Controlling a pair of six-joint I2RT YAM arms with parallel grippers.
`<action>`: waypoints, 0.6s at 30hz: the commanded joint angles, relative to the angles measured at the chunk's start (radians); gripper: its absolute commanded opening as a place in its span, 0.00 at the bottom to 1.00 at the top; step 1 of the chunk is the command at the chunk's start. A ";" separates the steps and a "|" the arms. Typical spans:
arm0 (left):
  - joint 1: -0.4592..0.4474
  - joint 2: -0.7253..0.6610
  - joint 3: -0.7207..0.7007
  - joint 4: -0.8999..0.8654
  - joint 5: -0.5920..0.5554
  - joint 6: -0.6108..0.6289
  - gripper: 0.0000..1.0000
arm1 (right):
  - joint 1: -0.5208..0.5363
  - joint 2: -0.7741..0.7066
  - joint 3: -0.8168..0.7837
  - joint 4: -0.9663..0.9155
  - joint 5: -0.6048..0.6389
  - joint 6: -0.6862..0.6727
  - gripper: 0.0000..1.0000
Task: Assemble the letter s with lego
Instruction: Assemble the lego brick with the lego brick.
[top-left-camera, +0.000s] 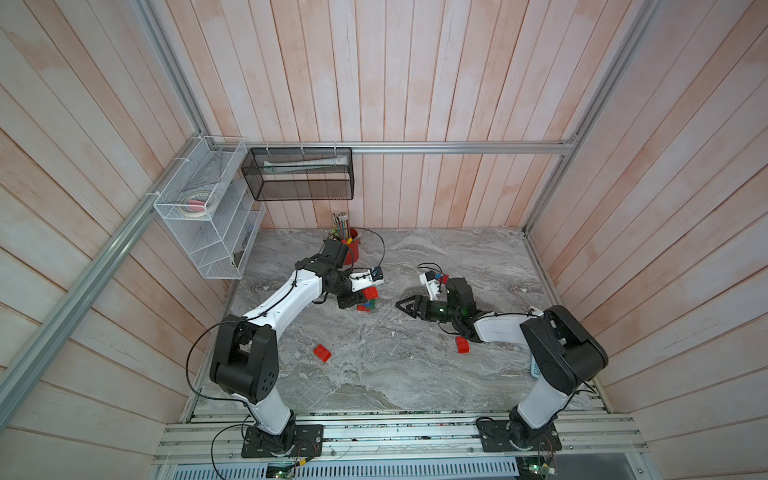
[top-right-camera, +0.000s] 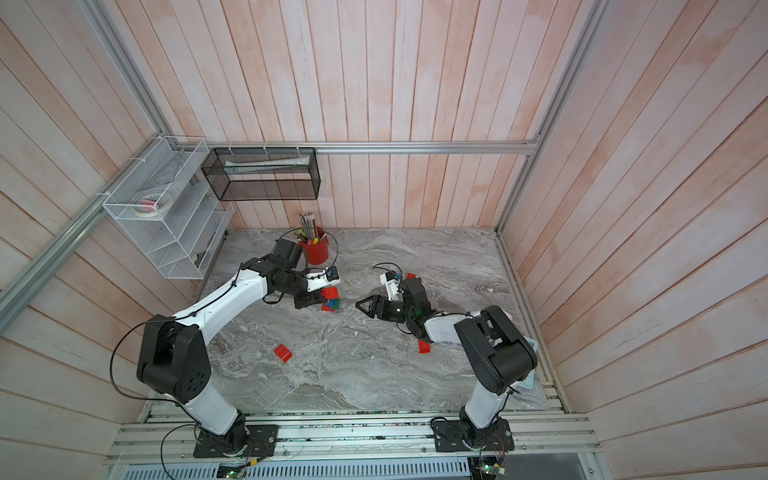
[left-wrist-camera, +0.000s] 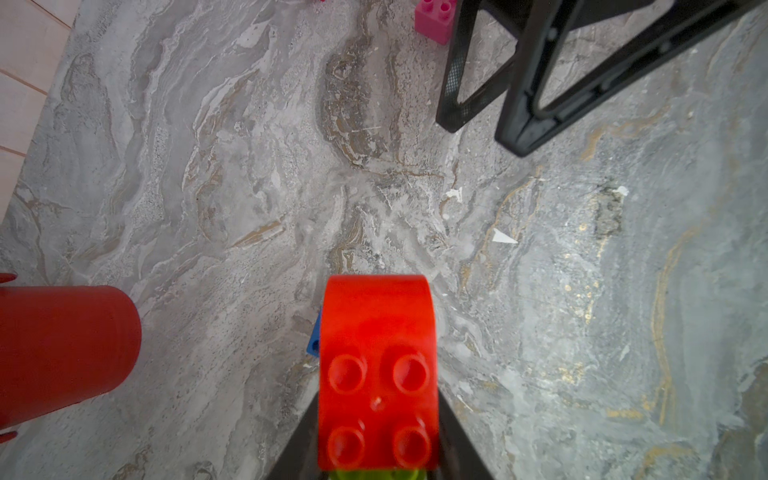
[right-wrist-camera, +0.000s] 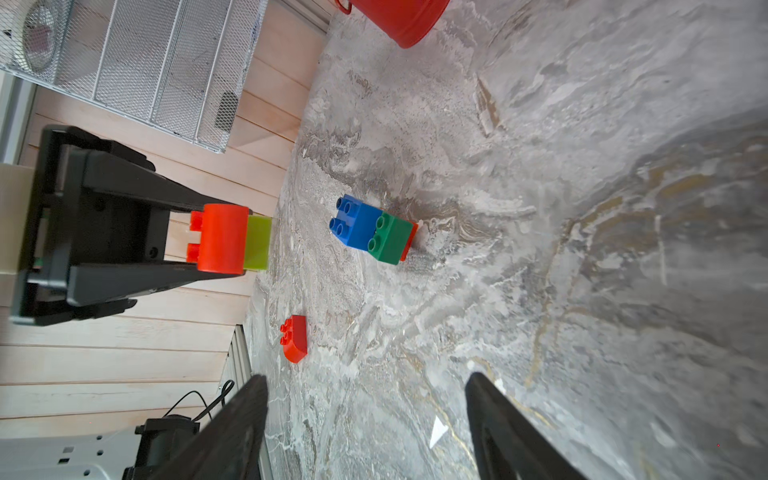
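Left gripper sits mid-frame, a bit left of centre, in both top views. Its jaws are clenched on a curved red brick with a lime brick stuck on its stud-less side, and the pair is held off the table. Just lower right of it lies the stack: blue brick joined to green brick, with a red piece under the green, mostly hidden. Right wrist view shows a gap between held pair and stack; in both top views they blur into one colour blob and can't be separated. Right gripper is right of the stack, near but apart, jaws released and spread wide, nothing between them, tips aimed at the stack. Loose red brick is lower left of centre, well apart from the rest. A second red brick is lower right, partly tucked under the right forearm. Pink brick is near the right gripper, cut off by the frame edge in the left wrist view and not made out in the top views. Red bit sits behind the right wrist camera, shape unclear. In the left wrist view only a corner of the blue brick peeks past the held red one, and the lime is a sliver at the edge. Red cup is behind the left arm, partly covered by it.
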 joint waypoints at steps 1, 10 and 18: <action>0.014 0.021 0.026 -0.021 0.034 0.069 0.36 | 0.016 0.063 0.052 0.113 -0.037 0.110 0.77; 0.042 0.084 0.096 -0.068 0.052 0.138 0.37 | 0.038 0.210 0.169 0.132 -0.080 0.224 0.75; 0.047 0.125 0.138 -0.098 0.053 0.162 0.37 | 0.050 0.323 0.270 0.140 -0.126 0.297 0.74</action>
